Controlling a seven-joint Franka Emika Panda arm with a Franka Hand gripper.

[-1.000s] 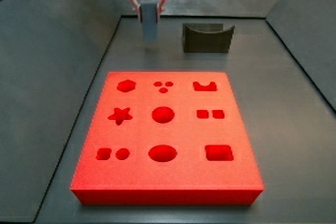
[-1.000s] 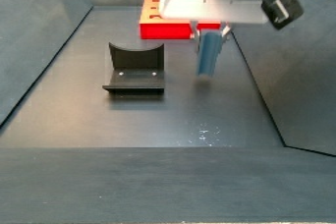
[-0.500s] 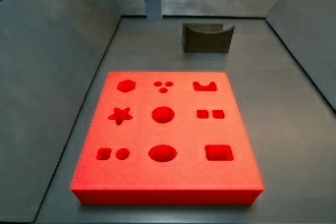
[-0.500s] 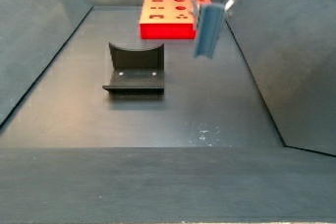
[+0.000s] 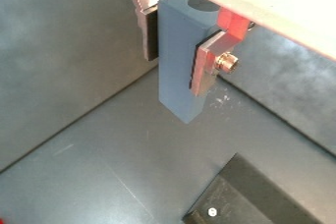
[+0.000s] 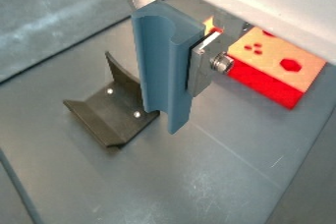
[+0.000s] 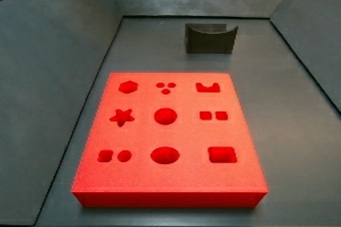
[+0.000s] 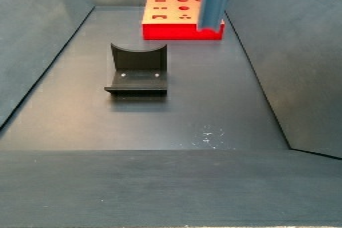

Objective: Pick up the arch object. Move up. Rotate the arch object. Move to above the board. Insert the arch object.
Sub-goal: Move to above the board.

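The arch object (image 6: 160, 81), seemingly the blue-grey bar, is pinched in the gripper (image 5: 184, 56); within 1 second it is lifted nearly out of frame, at 12 o'clock from the board (image 7: 186, 176); rotation is judged next.

Hand (image 6: 168, 59) clamping blue-grey bar (image 6: 163, 66) high above floor, fixture (image 8: 136, 69) and board (image 7: 167, 138) well apart below

A dark grey matte floor (image 8: 160, 122) lies between sloping grey walls (image 8: 40, 42). Small pale specks (image 8: 207, 137) mark the floor. Light is even and soft.
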